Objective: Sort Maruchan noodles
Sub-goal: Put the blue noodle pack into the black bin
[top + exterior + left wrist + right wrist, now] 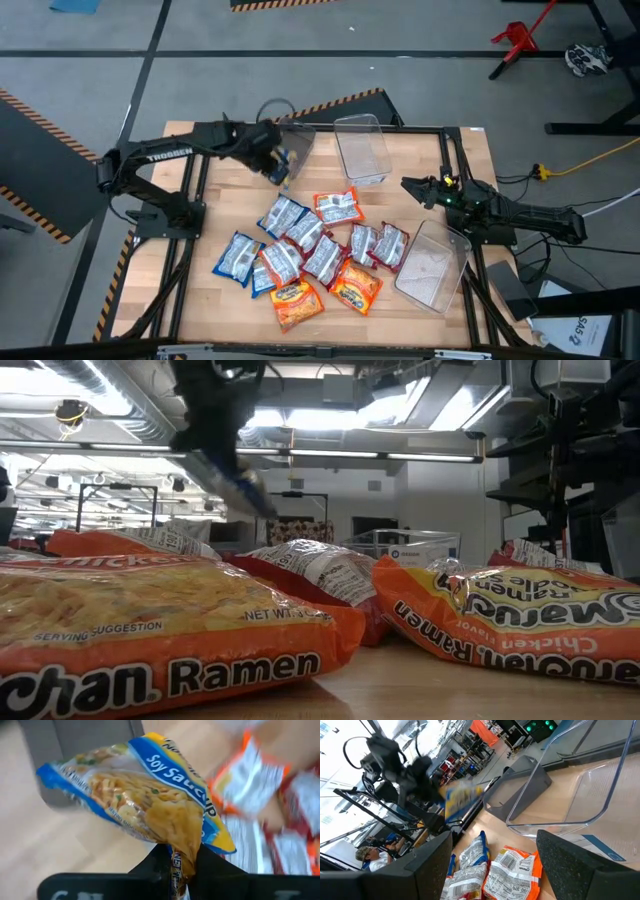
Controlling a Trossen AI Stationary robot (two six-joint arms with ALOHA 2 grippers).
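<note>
Left end effector [272, 160] pinches 1 blue soy sauce packet [145, 795] in the air, just beside the grey bin [362, 148]. Right end effector [412, 188] partly open, waiting near the pile [310, 250] on the desk.

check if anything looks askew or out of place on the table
The clear plastic bin at the table's right edge sits tilted and askew, unlike the upright clear bin at the back. The flat shiny noodle packets lie overlapping in a jumbled heap. Left end effector holds a blue-and-yellow packet aloft.

Grey floor [300, 50] with orange-black hazard tape [30, 215]; ceiling strip lights [330, 455]; a red stand [517, 40].
</note>
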